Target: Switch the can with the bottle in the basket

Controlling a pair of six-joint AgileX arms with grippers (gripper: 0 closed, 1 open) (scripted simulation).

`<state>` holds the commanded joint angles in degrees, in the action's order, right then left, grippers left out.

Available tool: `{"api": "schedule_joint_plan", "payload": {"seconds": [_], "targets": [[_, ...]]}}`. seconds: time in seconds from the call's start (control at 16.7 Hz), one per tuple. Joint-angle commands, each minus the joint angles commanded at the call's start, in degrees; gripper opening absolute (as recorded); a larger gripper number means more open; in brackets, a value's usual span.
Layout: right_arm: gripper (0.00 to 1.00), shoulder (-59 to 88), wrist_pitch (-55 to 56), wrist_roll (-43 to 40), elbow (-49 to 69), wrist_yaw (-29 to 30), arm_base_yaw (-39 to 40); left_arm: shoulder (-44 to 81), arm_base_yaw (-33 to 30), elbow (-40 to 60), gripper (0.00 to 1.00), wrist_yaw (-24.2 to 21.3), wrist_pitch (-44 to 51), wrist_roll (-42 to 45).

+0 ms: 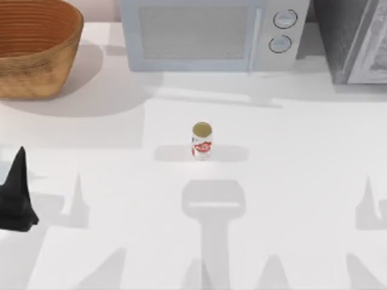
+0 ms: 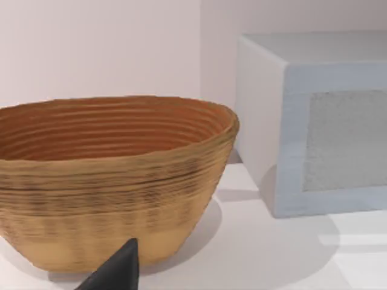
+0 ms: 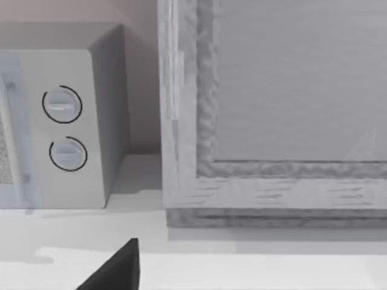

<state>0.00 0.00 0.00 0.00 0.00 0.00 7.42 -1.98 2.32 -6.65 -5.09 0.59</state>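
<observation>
1. Left gripper [image 1: 18, 193] sits low at the table's left edge in the top view, a black pointed shape with its tip aimed toward the back of the table; I cannot tell whether it is released or clenched.
2. Straight ahead of that left gripper, well apart from it, stands the large round orange-brown woven wicker basket [image 1: 36, 57] in the back left corner, its ribbed sides flaring to a wide rim.
3. Left wrist view: 1 dark fingertip [image 2: 118, 269] pokes up in front of the basket [image 2: 109, 199], level with its lower wall and not touching it; what shows of the inside is bare ribbed wicker.
4. The small cylindrical white drink can [image 1: 201, 141] with a red label and dull gold top stands upright mid-table, off to the right of the left gripper and well apart from it, nothing touching it.
5. Behind the can, against the back wall, is the pale grey boxy microwave [image 1: 211, 33] with 2 round dials on its right side; it stands just beside the basket.
6. Right wrist view: 1 dark fingertip [image 3: 115, 269] of the right gripper points toward the microwave's dial side [image 3: 63, 121] and a grey framed cabinet [image 3: 272, 121] beside it; grip state there, I cannot tell.
</observation>
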Motion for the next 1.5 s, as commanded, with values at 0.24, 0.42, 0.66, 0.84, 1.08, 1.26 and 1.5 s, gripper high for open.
{"api": "schedule_joint_plan", "payload": {"seconds": [0.24, 0.42, 0.66, 0.84, 1.08, 1.26, 1.5], "targets": [[1.00, 0.0, 0.0, 0.0, 0.0, 0.0, 0.0, -7.1, 1.9, -2.2, 1.00, 6.3, 4.8, -0.5], [1.00, 0.0, 0.0, 0.0, 0.0, 0.0, 0.0, -7.4, 2.0, -2.3, 1.00, 6.6, 5.1, -0.6], [1.00, 0.0, 0.0, 0.0, 0.0, 0.0, 0.0, -7.2, 1.8, -2.1, 1.00, 6.6, 5.0, -0.6], [1.00, 0.0, 0.0, 0.0, 0.0, 0.0, 0.0, -4.3, 2.5, -2.4, 1.00, 6.1, 3.2, -0.4], [1.00, 0.0, 0.0, 0.0, 0.0, 0.0, 0.0, 5.7, 4.6, -2.1, 1.00, 3.7, -4.7, 0.3], [1.00, 0.0, 0.0, 0.0, 0.0, 0.0, 0.0, 16.2, 6.8, -1.3, 1.00, 1.0, -13.9, 1.0], [1.00, 0.0, 0.0, 0.0, 0.0, 0.0, 0.0, 33.0, 10.5, -0.1, 1.00, -3.2, -28.4, 2.0]]}}
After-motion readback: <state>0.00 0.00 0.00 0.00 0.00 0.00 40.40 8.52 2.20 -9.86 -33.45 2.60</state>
